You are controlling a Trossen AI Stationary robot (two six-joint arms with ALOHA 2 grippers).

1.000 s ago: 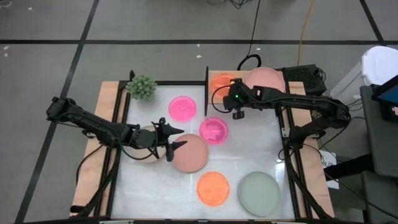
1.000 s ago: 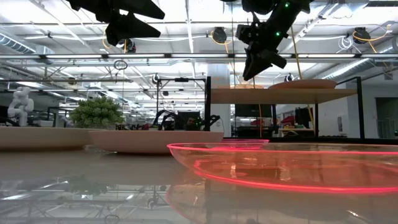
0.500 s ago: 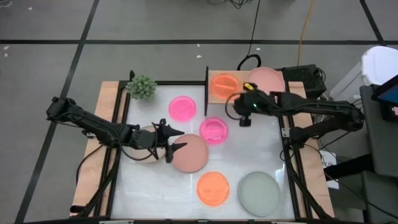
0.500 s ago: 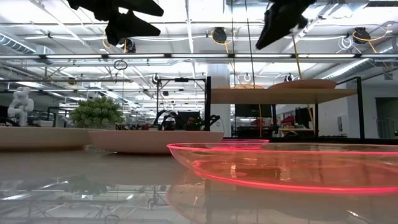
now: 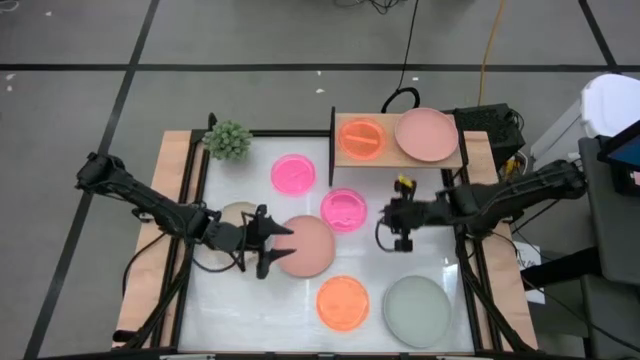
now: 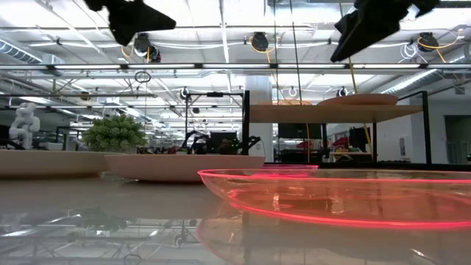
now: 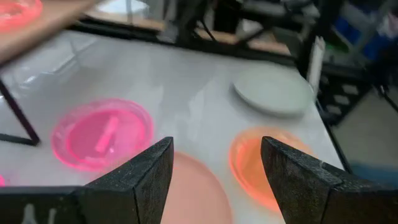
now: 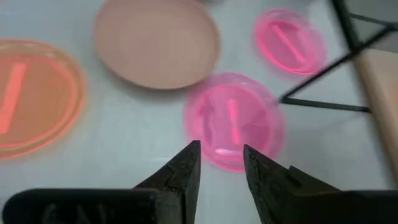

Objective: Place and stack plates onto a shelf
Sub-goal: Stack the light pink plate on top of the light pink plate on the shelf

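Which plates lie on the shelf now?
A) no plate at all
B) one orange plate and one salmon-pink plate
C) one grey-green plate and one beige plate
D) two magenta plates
B: in the high view the shelf carries an orange plate and a salmon-pink plate side by side.

Grey floor (image 5: 90, 110) crossed by dark lines surrounded the bench (image 5: 420, 240); beyond stretched a bright hall with ceiling lights (image 6: 221, 29).

Two slim black jointed arms with flat, tapered matte-black fingers (image 7: 137, 180).
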